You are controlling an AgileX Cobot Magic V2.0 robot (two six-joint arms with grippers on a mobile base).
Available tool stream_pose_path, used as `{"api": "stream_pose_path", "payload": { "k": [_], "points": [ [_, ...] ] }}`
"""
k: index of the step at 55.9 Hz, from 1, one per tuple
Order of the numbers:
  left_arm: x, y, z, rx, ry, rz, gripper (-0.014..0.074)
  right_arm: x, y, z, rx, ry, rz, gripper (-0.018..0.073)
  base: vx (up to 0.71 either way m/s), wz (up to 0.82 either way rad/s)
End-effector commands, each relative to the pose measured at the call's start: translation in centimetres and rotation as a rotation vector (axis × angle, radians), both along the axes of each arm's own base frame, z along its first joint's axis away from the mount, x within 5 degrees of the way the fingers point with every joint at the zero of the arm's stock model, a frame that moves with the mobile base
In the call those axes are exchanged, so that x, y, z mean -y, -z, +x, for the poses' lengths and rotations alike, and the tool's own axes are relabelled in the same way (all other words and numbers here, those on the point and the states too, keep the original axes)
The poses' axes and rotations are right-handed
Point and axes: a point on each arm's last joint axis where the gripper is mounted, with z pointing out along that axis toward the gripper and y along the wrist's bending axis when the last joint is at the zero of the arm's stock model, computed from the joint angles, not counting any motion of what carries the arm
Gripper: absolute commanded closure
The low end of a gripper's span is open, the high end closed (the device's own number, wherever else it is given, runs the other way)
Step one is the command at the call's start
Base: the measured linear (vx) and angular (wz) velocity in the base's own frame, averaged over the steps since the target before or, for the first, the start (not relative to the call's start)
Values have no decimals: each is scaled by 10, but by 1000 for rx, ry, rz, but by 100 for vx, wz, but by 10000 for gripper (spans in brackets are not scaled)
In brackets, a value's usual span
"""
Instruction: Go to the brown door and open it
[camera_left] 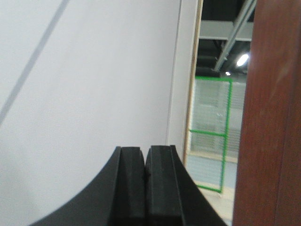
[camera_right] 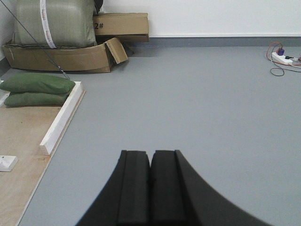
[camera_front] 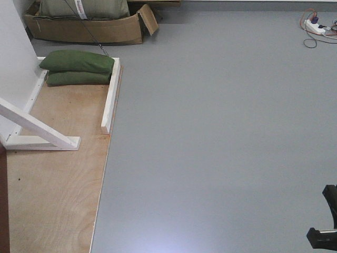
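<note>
Wood, glossy and reddish-brown, fills the strip just right of the left pincer (camera_left: 146,155). This is the brown door (camera_left: 275,117), seen as a tall upright band close beside the pincer and not touching it. The left pincer's two matte black fingers, flat-faced with curved outer backs, are pressed together with nothing between them. Behind it and to its left stands a smooth white wall (camera_left: 94,84). Between the wall and the door a narrow opening shows a green wire-mesh fence (camera_left: 211,136) and, higher up, a bright ceiling lamp (camera_left: 242,60).

The right pincer (camera_right: 150,155) is of the same black make. It too is closed on nothing, and it hangs over a smooth grey floor (camera_right: 197,103). Ahead and to its left a white-painted, square-edged beam (camera_right: 61,120) lies along the border of a plywood sheet (camera_right: 19,141) with visible grain. At the beam's far end two plump green sandbags (camera_right: 36,84) lie stacked, one on the other. Beyond them, a torn cardboard box (camera_right: 61,56) with a flap bent outward holds a big olive woven sack (camera_right: 51,21) banded by a white strip. A second carton (camera_right: 122,23) sits behind it against the wall. Far ahead and to the right of the pincer, a white power strip (camera_right: 281,57) rests on the floor among looped cables.
</note>
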Motion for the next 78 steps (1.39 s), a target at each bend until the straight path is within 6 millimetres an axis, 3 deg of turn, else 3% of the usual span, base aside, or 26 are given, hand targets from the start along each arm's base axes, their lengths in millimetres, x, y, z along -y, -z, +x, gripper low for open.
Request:
{"api": "stream_pose_path", "payload": {
  "k": [1,6,21,30,53,65,78],
  "points": [
    [18,-11,-4,-66,-59,83,603,1,-6,2,78,5,-7,559,0,0],
    [16,-9,-7,-80,-104,54,603,1,-6,2,78,5,-7,559,0,0],
    [-21,-7,-3,-117,-89,43,603,1,-6,2,78,5,-7,559,0,0],
    [-31,-3,-12,-121,-161,9,603,1,-6,2,78,5,-7,559,0,0],
    [-21,-1,-45,-156,-445,-49,603,1,-6,2,78,5,-7,559,0,0],
    [-67,12,-57,-169,-432,-116,603,1,-6,2,78,5,-7,559,0,0],
    [-122,21,-49,-80,-155,6,603,1,-6,2,78,5,-7,559,0,0]
  ]
}}
